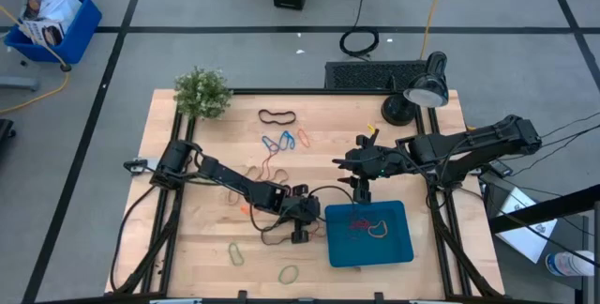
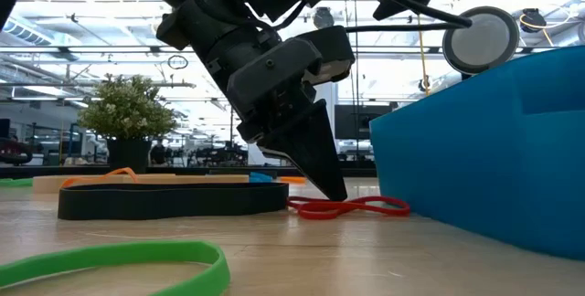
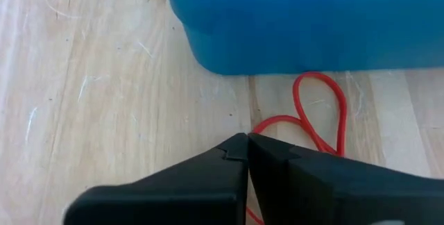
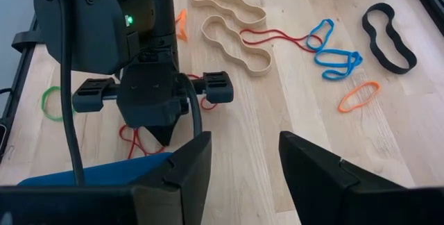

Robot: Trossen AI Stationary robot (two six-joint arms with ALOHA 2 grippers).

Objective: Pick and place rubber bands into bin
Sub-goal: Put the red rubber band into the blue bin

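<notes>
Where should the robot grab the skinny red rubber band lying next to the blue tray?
Probably at the red rubber band's loop lying flat beside the bin, coming straight down from above. The left gripper is shut at its near end.

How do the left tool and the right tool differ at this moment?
The left tool is shut, its tips down at the table on a red rubber band beside the bin; the right tool is open and holds nothing. The left is at work; the right hovers near the bin's far edge. Both are dark and two-fingered.
</notes>
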